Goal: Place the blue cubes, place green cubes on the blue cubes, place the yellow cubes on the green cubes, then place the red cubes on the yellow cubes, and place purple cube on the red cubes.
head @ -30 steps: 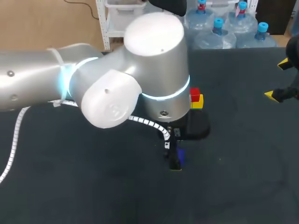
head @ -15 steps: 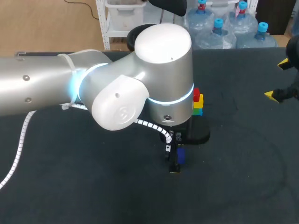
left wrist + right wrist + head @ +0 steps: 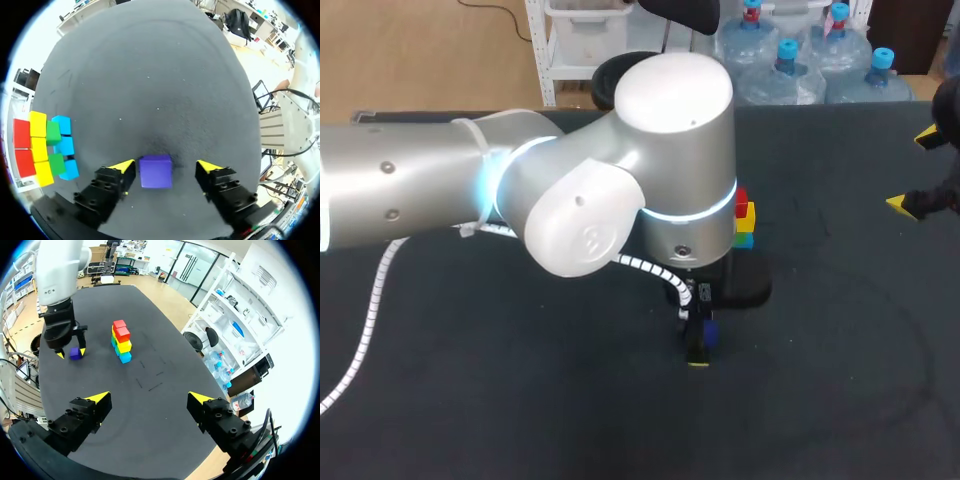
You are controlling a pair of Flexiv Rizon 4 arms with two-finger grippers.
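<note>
The left arm [image 3: 520, 200] is reaching in across the dark table [image 3: 470, 400] from the left side, its broad silver wrist hanging over the middle. Beneath it, the left tool [image 3: 165, 167] is pointing down at the table with its yellow-tipped fingers [image 3: 122, 165] standing apart. The purple cube [image 3: 155, 171] is sitting flat on the table between those fingers, nearer to one than the other, with a sliver of dark surface showing on either side of it. The cube is a plain, solid violet block with clean square edges. Just behind the wrist in the head view, the stack of cubes [image 3: 121, 342] is standing upright, well apart from the purple cube. The stack is showing blue cubes [image 3: 65, 146] at the base, green cubes [image 3: 53, 132] on them, yellow cubes [image 3: 39, 148] above those, and red cubes [image 3: 22, 147] on top. At the far right, the right tool [image 3: 149, 399] is hanging above the table's edge with its fingers spread wide and nothing between them.
</note>
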